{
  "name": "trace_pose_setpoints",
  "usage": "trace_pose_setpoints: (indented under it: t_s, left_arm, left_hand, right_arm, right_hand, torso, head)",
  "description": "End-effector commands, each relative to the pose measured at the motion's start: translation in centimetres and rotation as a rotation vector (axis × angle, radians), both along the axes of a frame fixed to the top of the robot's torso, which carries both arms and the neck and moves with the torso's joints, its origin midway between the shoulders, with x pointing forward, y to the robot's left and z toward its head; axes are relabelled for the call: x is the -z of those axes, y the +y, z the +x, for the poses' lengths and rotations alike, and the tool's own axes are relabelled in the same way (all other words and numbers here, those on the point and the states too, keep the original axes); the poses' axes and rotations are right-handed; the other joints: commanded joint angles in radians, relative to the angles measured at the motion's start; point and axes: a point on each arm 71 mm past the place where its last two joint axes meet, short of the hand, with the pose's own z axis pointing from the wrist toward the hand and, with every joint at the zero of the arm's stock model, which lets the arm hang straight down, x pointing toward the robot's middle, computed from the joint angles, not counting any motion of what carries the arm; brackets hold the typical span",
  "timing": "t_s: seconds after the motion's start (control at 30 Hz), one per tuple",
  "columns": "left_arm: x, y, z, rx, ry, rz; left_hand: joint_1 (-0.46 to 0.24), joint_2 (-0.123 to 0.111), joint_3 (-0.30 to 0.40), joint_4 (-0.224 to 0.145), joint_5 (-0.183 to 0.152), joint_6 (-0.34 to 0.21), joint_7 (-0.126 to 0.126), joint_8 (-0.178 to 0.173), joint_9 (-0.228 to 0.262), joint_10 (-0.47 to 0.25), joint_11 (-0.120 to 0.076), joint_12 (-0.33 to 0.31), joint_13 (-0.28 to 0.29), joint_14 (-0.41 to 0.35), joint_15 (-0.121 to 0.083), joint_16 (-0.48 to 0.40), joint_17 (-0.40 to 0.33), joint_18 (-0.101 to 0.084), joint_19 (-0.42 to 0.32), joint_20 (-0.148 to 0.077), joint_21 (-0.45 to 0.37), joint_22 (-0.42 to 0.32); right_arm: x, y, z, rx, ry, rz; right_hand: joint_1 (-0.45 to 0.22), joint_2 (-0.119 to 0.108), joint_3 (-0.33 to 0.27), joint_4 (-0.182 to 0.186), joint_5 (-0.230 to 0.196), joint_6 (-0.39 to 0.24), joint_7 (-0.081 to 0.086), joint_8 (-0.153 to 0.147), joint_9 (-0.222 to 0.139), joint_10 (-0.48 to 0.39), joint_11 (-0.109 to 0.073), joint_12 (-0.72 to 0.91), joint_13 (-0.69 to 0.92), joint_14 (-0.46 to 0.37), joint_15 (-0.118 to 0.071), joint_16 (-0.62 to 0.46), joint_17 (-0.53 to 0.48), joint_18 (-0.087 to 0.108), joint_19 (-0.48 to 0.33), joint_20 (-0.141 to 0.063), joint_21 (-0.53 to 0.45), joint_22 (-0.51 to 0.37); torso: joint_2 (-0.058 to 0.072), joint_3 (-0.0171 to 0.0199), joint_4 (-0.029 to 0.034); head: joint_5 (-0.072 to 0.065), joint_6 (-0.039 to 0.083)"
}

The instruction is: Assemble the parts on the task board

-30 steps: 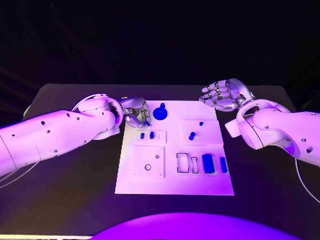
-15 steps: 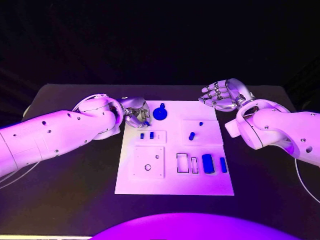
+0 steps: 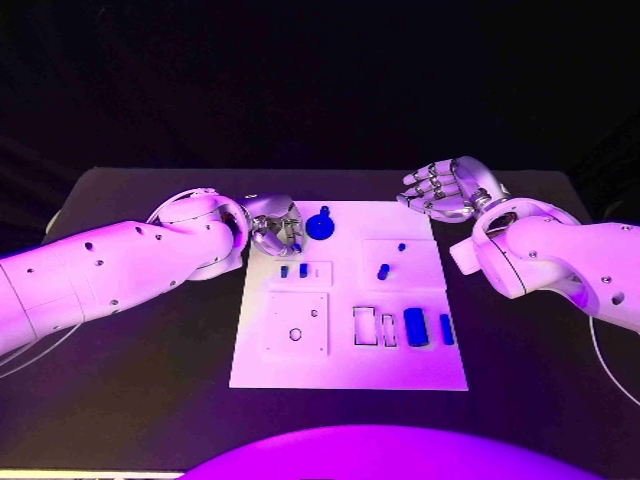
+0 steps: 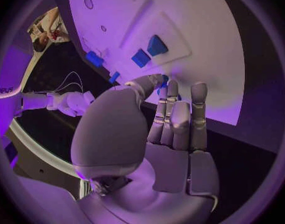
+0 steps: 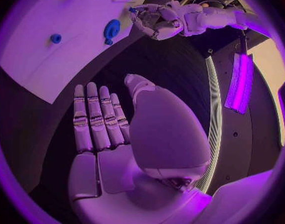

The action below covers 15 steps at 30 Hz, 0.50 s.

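Observation:
The white task board [image 3: 349,370] lies in the middle of the black table. My left hand [image 3: 274,232] hovers over its far left corner and pinches a small blue part [image 4: 162,79] between thumb and fingertips; the same part [image 5: 132,9] shows at those fingertips in the right wrist view. Just right of that hand a round blue part [image 3: 322,225] lies on the board. Two small blue parts [image 3: 284,270] [image 3: 303,269] stand a little nearer to me. My right hand [image 3: 447,190] is raised off the board's far right corner, fingers apart, holding nothing.
More blue parts sit on the board: a peg [image 3: 384,270], a tiny one [image 3: 401,246], and two bars [image 3: 415,327] [image 3: 446,328] beside empty slots [image 3: 365,326]. A square panel with holes [image 3: 297,323] lies at near left. Black table [image 3: 147,380] surrounds the board.

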Motion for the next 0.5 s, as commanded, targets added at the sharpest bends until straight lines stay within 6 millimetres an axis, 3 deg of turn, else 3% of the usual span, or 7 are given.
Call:
trace_pose_setpoints:
  t_s: [0.03,0.5]
  left_arm:
    - [0.05,-0.29,-0.16,0.012,0.014,-0.014]
    - [0.4,-0.32,-0.02,-0.001,0.035,0.031]
  left_hand:
    - [0.0,0.008,-0.003,-0.005,0.007,0.008,0.002,0.002,0.01,0.009,0.0,-0.004,-0.001,0.0,0.0,0.001,0.001,0.001,0.002,0.001,-0.002,0.001]
    - [-0.003,0.006,-0.004,-0.005,0.005,0.008,0.002,-0.001,0.01,0.011,0.001,-0.008,-0.002,-0.004,0.001,-0.002,-0.008,0.003,-0.002,0.001,-0.006,-0.005]
  right_arm:
    - [0.0,0.15,-0.04,-0.019,-0.003,-0.003]
    - [0.01,0.13,-0.04,-0.019,-0.001,-0.004]
  right_hand:
    - [0.006,-0.001,0.006,0.002,0.004,0.006,0.053,-0.003,-0.001,0.002,0.005,-0.005,-0.001,0.005,0.002,-0.006,-0.001,0.007,-0.005,-0.001,-0.002,-0.001]
    - [0.006,-0.001,0.008,0.002,0.004,0.007,0.053,-0.003,-0.002,0.001,0.005,-0.007,-0.001,0.006,0.003,-0.008,-0.004,0.007,-0.006,-0.001,-0.002,-0.006]
  torso:
    - [0.0,-0.0004,0.0004]
    - [0.0,0.0005,-0.0004]
  head:
    - [-0.001,-0.001]
    - [-0.001,-0.003]
